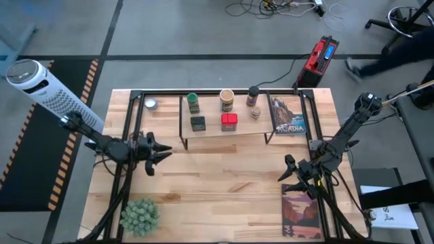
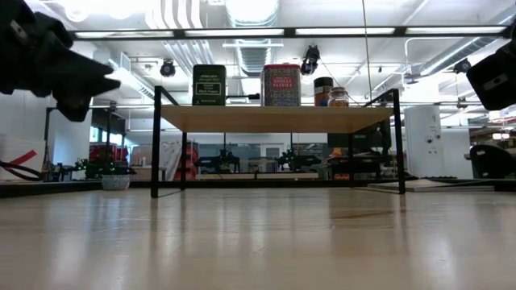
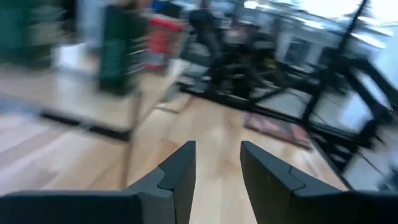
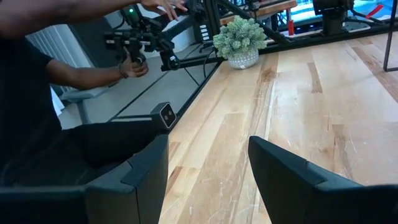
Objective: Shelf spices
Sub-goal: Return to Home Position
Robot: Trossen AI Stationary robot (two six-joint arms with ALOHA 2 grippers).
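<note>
The shelf [image 1: 213,131] stands at the table's far middle, a pale board in a black frame. On the board stand a green-lidded jar [image 1: 193,102], a tan cylinder [image 1: 226,100], a dark-lidded brown jar [image 1: 253,96], a small jar [image 1: 255,112], a dark square tin [image 1: 197,123] and a red square tin [image 1: 229,121]. The low view shows the dark tin [image 2: 209,84] and red tin [image 2: 280,84] upright on the board. My left gripper [image 1: 163,150] [image 3: 217,168] hovers mostly closed, left of and nearer than the shelf. My right gripper [image 1: 288,173] [image 4: 208,162] is open over the table's right side.
A book [image 1: 288,115] lies at the shelf's right end and another book [image 1: 300,213] at the near right. A fuzzy green plant ball [image 1: 140,215] [image 4: 239,37] sits near left. A small pale round thing [image 1: 150,104] lies in the frame's left bay. A person [image 4: 37,93] sits beside the table.
</note>
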